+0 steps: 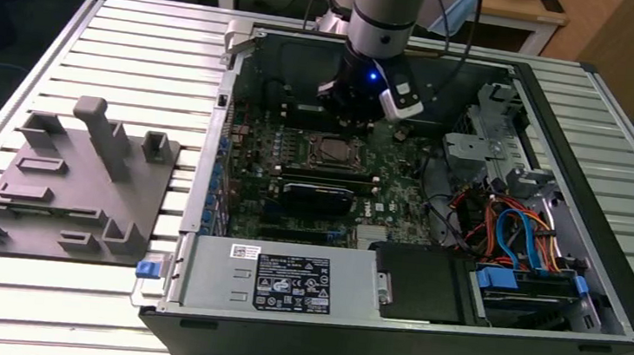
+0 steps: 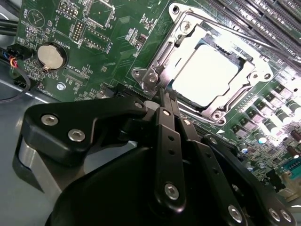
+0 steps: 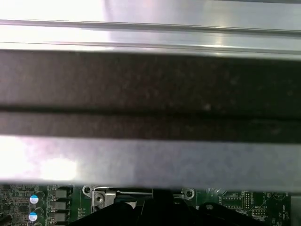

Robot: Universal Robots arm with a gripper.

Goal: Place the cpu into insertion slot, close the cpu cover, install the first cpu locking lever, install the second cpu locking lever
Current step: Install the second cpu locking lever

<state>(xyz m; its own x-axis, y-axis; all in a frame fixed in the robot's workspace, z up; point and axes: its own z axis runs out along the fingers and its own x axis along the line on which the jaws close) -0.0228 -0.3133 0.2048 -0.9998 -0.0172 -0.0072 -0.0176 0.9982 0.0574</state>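
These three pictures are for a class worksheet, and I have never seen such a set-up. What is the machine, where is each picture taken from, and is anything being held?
The machine is a single robot arm reaching down into an opened computer case that lies on a slatted metal table. The exterior view comes from a camera standing off the arm. Both wrist views come from cameras riding on the arm.

In the second wrist view, the black hand has its fingers together, tip at the corner of the insertion slot. The cpu already sits in the slot, and the cpu cover lies around it. The hand holds nothing that I can see.

On the exterior view's left, a grey moulded tray rests on the table.
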